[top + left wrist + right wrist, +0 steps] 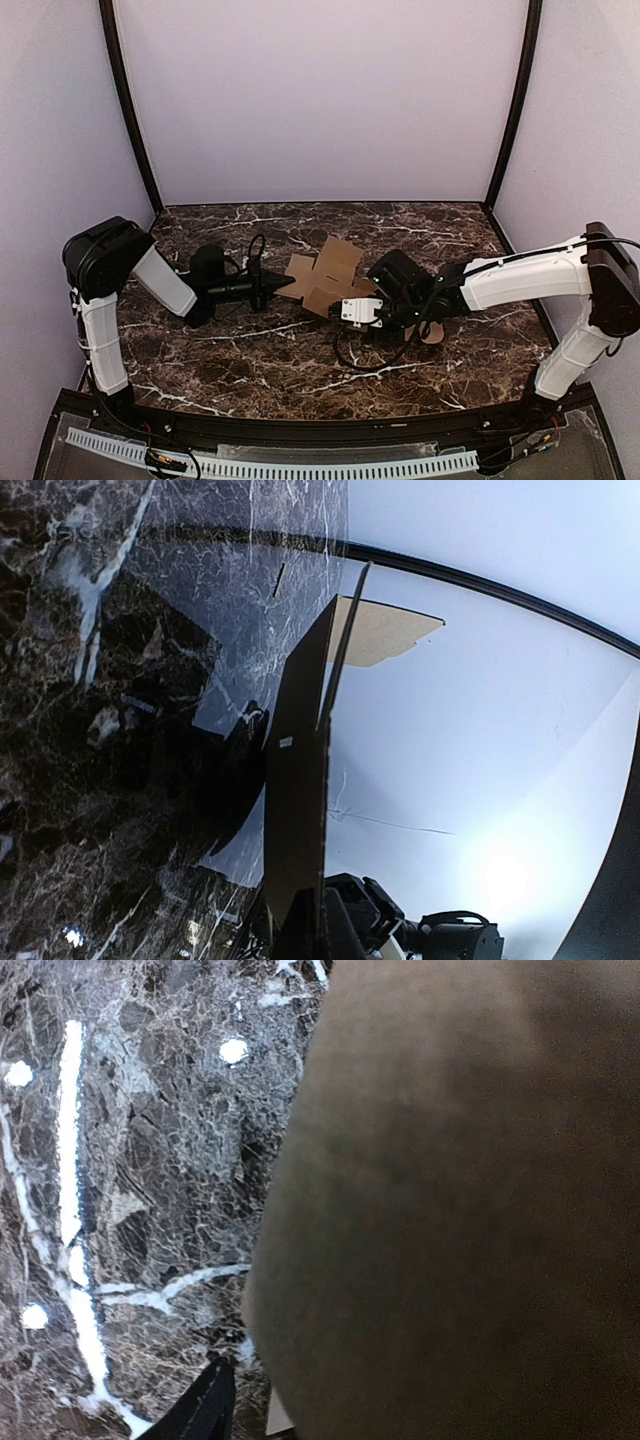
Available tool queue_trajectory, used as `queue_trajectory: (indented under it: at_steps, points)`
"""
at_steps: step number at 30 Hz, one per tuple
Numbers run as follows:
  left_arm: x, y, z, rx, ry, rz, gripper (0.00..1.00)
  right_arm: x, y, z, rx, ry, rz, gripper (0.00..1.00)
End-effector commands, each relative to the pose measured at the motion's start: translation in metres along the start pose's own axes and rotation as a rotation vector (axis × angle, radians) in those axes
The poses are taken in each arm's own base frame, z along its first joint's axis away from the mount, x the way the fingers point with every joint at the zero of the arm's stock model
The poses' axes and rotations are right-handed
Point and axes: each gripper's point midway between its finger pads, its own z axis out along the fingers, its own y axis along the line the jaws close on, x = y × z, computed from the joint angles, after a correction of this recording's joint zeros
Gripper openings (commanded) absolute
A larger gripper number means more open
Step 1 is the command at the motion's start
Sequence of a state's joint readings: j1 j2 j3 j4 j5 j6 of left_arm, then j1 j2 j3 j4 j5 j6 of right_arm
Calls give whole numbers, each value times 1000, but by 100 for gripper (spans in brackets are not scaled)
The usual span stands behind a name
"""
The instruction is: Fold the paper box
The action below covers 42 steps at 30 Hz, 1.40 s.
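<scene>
The paper box [325, 270] is a brown die-cut cardboard sheet, partly raised, in the middle of the table. My left gripper [278, 282] is shut on its left edge. In the left wrist view the sheet [295, 780] stands edge-on between the closed fingers of that gripper [322, 905], with a lighter flap [385, 630] beyond. My right gripper [340, 302] is over the sheet's near right part. In the right wrist view blurred cardboard [460, 1210] fills the right side. One dark finger [205, 1410] shows far off the middle; the other is hidden.
A rounded brown tab [432, 333] shows under the right arm. A black cable [375, 360] loops on the dark marble table [250, 350] below the right wrist. Pale walls enclose the table at the back and both sides.
</scene>
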<state>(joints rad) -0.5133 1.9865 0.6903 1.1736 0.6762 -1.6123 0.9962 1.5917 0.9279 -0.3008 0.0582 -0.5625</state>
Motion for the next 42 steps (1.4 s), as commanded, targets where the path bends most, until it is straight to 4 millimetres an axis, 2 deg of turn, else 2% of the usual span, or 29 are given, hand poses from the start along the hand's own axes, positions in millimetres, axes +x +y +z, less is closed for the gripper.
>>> queue_trajectory:
  at_steps: [1,7,16,23,27,35,39,42]
  points:
    - [2,-4,-4,28,8,1,1,-8,-16,-2,96,-21,11,47]
    - [4,1,-6,20,8,-1,1,-11,-23,-4,137,-45,19,37]
    - [6,12,-5,-15,37,7,1,-13,-37,-16,173,-85,14,16]
    - [12,19,3,-43,114,16,1,-15,-52,-22,111,-138,71,12]
    - [17,25,7,-74,172,38,1,-13,-48,-16,-13,-152,111,9]
    - [17,39,13,-147,239,112,1,-17,-26,-17,-184,-193,90,9]
    - [18,46,14,-199,276,145,1,-15,-23,-9,-282,-171,166,8]
    - [18,42,15,-217,292,187,1,-9,-28,0,-365,-178,282,8]
